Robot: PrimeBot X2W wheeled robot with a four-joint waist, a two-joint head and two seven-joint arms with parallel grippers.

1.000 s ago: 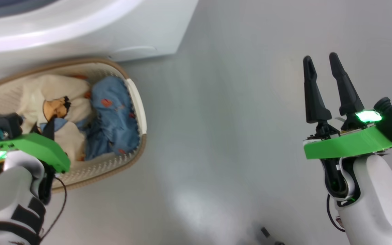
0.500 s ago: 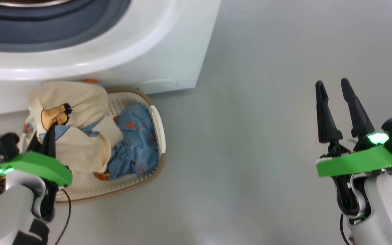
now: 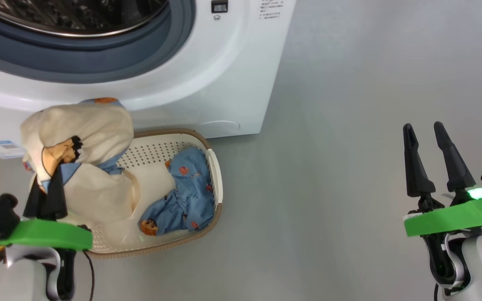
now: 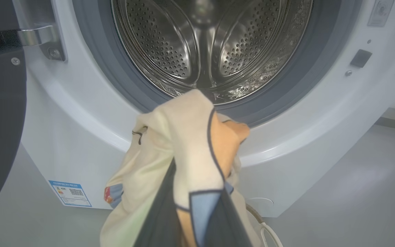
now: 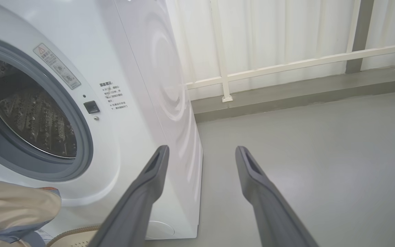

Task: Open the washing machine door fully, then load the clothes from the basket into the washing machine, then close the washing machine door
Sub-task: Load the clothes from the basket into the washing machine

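Left tool (image 3: 57, 177) pinches soft, bunched cream garment (image 3: 86, 129).

I lift the cream garment (image 3: 86, 133) up from the basket (image 3: 217, 175) with my left gripper (image 3: 52, 190); my view tilts toward the drum (image 3: 78, 16).

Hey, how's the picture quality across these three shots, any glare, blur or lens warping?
Head view: sharp; the green light by the right gripper is blown out. Left wrist view: bright glints on the steel drum, and the cream garment looks soft near the lens. Right wrist view: wide-angle lens bows the washing machine, with sheen on its side.
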